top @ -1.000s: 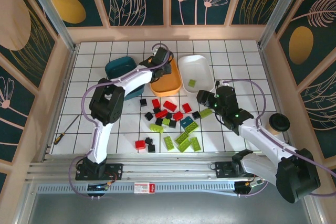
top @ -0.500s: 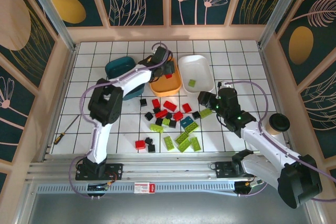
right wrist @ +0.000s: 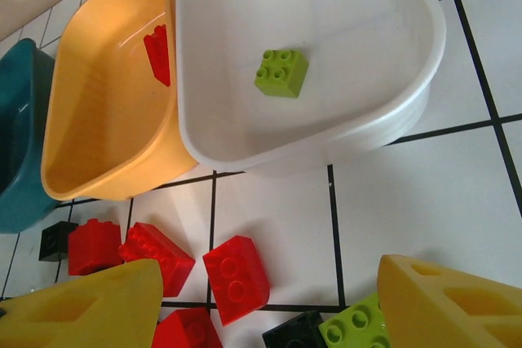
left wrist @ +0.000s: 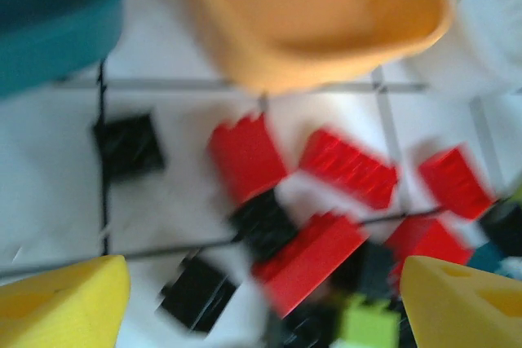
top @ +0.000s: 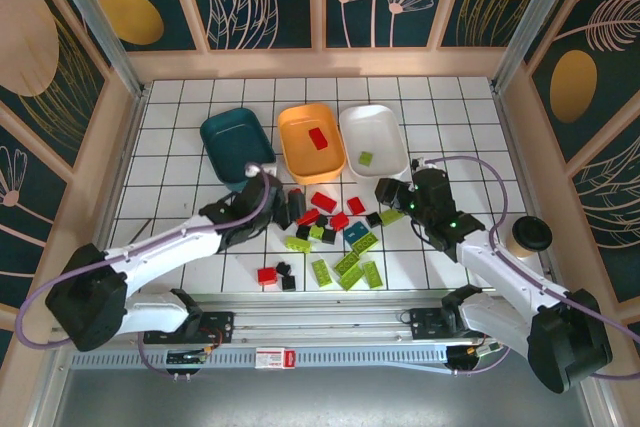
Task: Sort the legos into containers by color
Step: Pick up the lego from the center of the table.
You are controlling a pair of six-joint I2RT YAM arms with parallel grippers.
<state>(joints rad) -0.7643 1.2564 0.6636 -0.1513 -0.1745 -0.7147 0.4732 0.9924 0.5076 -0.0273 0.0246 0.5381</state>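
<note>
Red, black and lime legos [top: 330, 232] lie jammed together on the table [top: 180, 147], so the left claw [top: 290, 209], gaping wide and empty over them, might pinch two colors at once. Its arm stretches low from the near-left corner; the right claw [top: 385, 190] hangs open, empty. Behind, the orange tub [top: 298, 169] holds a red brick [top: 319, 138], the white tub [top: 390, 125] a lime brick [top: 366, 158].

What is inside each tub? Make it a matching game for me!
Tubs:
1. teal tub
2. orange tub
3. white tub

Inside:
a. one green brick
b. no brick that I can see
c. one red brick

Pairs: 1-b, 2-c, 3-a
</note>
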